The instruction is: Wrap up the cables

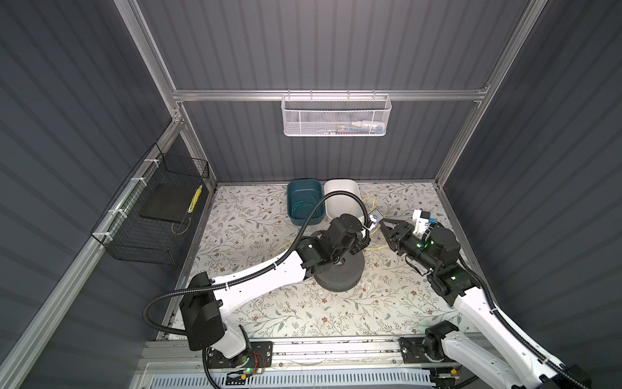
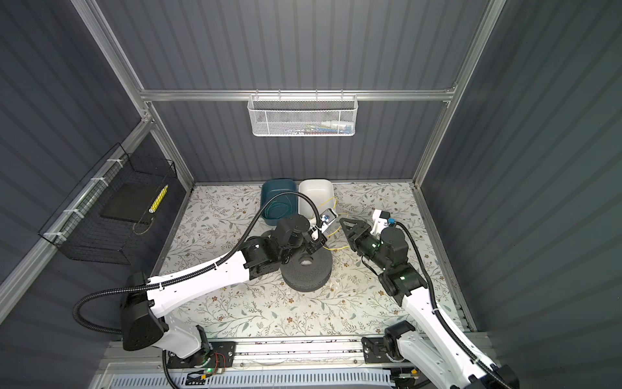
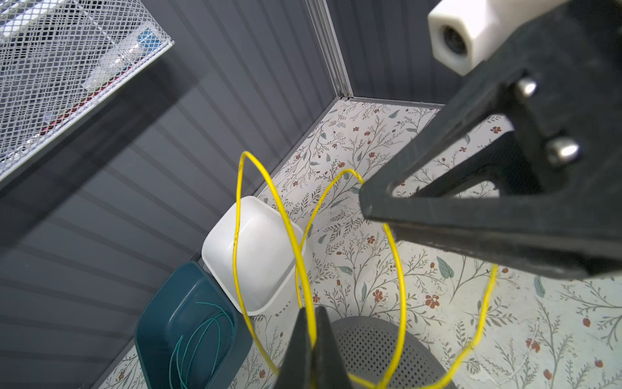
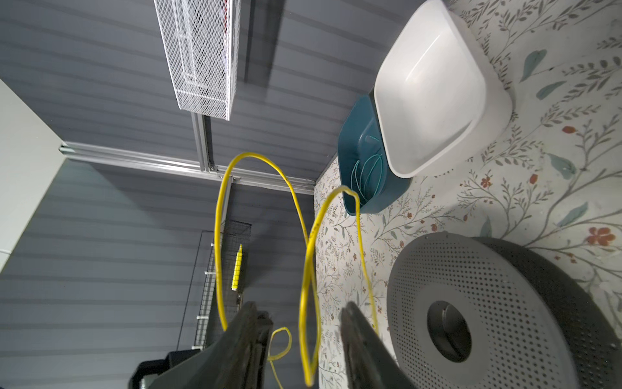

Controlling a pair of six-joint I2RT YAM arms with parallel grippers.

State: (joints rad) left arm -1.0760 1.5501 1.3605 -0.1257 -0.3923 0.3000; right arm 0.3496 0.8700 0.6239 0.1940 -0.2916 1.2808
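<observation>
Left end effector (image 3: 312,315) was pinched shut on the yellow cable (image 3: 239,215), looping up near the worktop's (image 1: 303,313) far edge; right end effector (image 4: 298,310), part open, straddled one loop and would best close squarely. Teal cable (image 3: 198,340) lay in a bin (image 3: 151,323) there.

Floral-print tabletop (image 1: 303,313).
Teal plastic bin (image 1: 303,188) and white plastic bin (image 1: 340,197) side by side at far edge; grey perforated round drum (image 1: 340,279) near centre.

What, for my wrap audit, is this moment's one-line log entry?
left gripper: shut on yellow cable | right gripper: open, loop between jaws | teal cable: in blue bin
</observation>
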